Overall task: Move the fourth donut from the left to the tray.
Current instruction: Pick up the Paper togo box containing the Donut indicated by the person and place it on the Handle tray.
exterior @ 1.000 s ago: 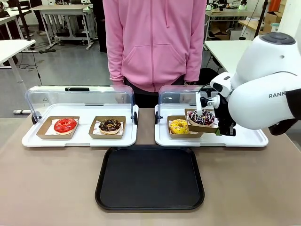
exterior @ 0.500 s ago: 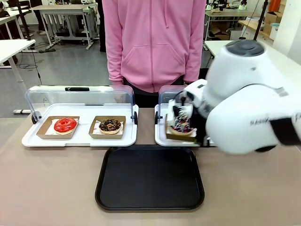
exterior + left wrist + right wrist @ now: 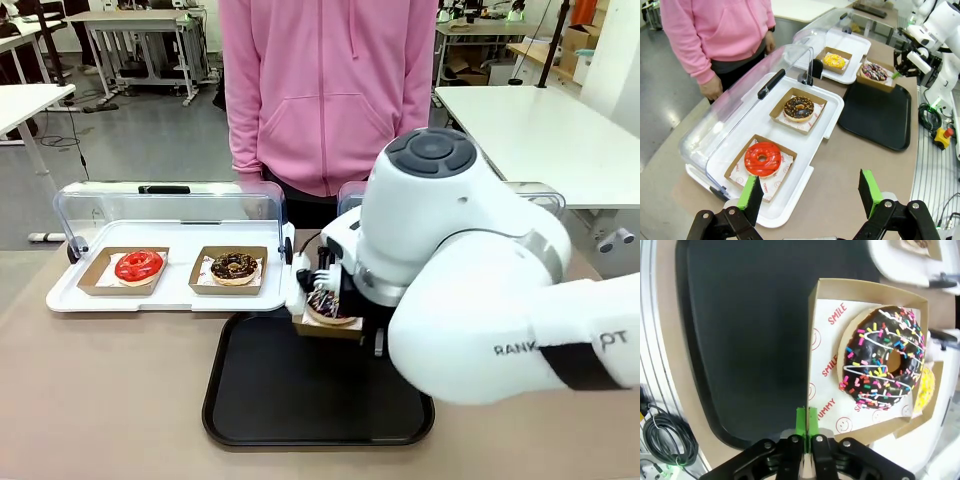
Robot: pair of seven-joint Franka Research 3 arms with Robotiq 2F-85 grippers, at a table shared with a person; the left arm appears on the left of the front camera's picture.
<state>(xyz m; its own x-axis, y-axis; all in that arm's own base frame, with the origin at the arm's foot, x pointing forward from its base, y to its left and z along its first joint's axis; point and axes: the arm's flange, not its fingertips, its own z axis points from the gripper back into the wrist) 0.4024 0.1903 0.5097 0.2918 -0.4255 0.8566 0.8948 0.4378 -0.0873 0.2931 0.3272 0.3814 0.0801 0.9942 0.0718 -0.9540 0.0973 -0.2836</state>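
The fourth donut (image 3: 326,304), chocolate-glazed with white stripes and coloured sprinkles, sits in its brown cardboard holder (image 3: 816,355). My right gripper (image 3: 807,416) is shut on that holder's edge and holds it in the air above the far part of the black tray (image 3: 318,385). In the right wrist view the donut (image 3: 884,363) lies to the right of the green pads, with the tray (image 3: 740,340) below it. The left wrist view shows the held donut (image 3: 874,72) over the tray's (image 3: 875,117) far end. My left gripper (image 3: 810,197) is open and holds nothing, above the table's left end.
A white tray (image 3: 60,298) with its clear lid raised holds a red donut (image 3: 138,266) and a chocolate donut (image 3: 234,266). A yellow donut (image 3: 834,61) rests on the other white tray. A person in a pink hoodie (image 3: 330,90) stands at the far side.
My right arm has swung left with the donut and its holder, from over the right white tray to above the black tray. The yellow donut is now hidden behind the arm in the front view.
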